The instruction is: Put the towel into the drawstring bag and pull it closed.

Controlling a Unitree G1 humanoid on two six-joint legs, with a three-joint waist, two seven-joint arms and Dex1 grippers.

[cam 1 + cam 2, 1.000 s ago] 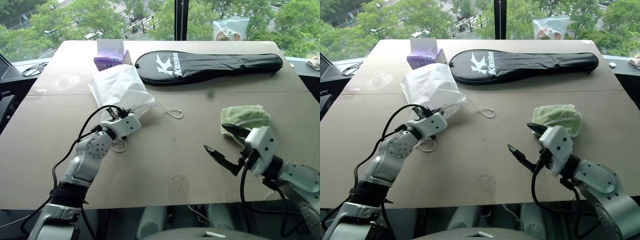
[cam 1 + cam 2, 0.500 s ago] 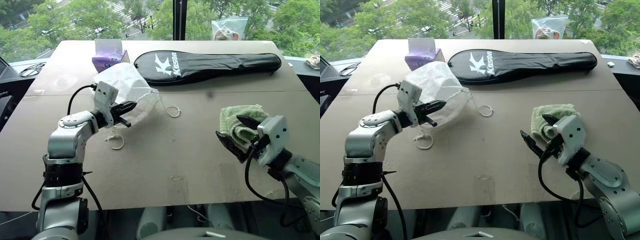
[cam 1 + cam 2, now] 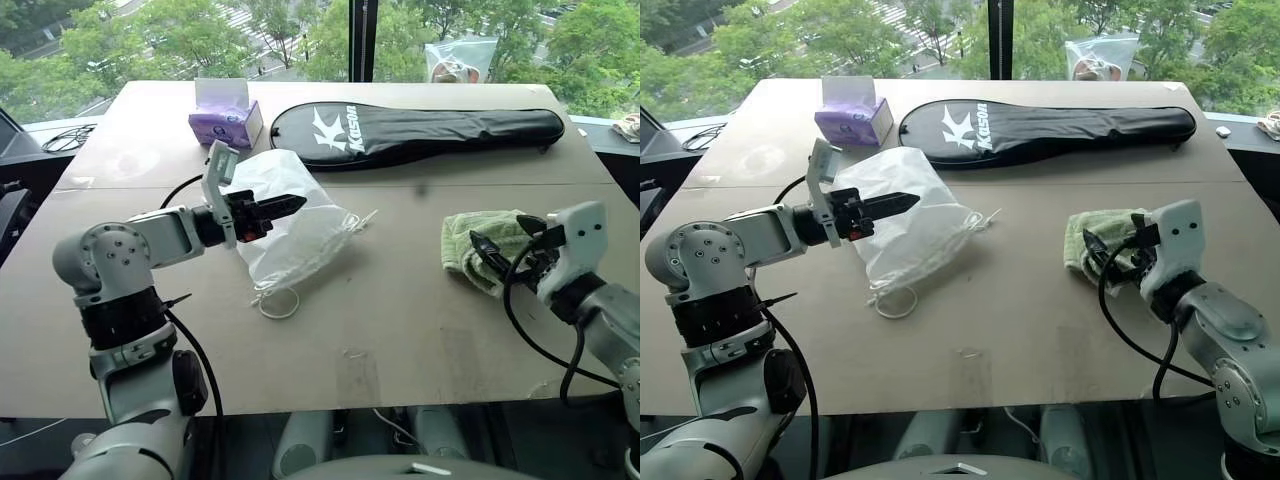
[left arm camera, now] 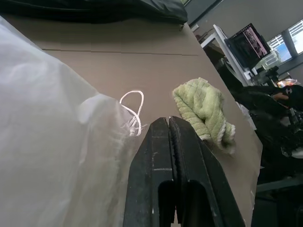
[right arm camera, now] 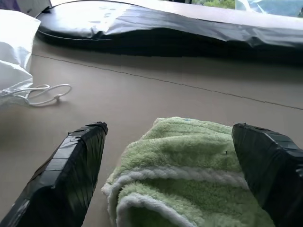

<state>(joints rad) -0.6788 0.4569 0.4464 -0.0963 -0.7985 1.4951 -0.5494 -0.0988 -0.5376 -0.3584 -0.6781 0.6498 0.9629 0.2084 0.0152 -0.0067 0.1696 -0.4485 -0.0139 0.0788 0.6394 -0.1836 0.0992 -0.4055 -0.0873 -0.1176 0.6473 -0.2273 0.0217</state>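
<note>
Towel (image 3: 458, 246) folded into a green lump on the right part of the table (image 3: 400, 340), about midway between front and back, white-trimmed fold turned toward the robot. Right claw (image 3: 500, 236) spread wide and set level at the near side of it, one black finger (image 5: 80, 156) on each side of the cloth, tips short of the far edge. Not pressing the terry in the right wrist view; a gap on the finger side facing the bag.

Bag (image 3: 295, 235) left of centre, well apart from the towel, white and see-through, bulging high at the far end and sagging toward the front. Gathered mouth turned toward the near edge, with one cord loop (image 3: 280, 303) lying flat on the table below it and thinner cord ends (image 3: 360, 220) sticking out to the right.

Left claw (image 3: 298, 202) raised above the table, pointing right across the upper part of the bag, fingers pressed together along their whole length. Seen from the left wrist, bare seam between the tips, white fabric billowing just beside them; cannot tell whether any cloth is pinched farther back.

Behind the bag, purple tissue box (image 3: 225, 125) at the far left. Long black cover (image 3: 430, 130) with white logo across the far side, lying flat, apart from both bag and towel.
</note>
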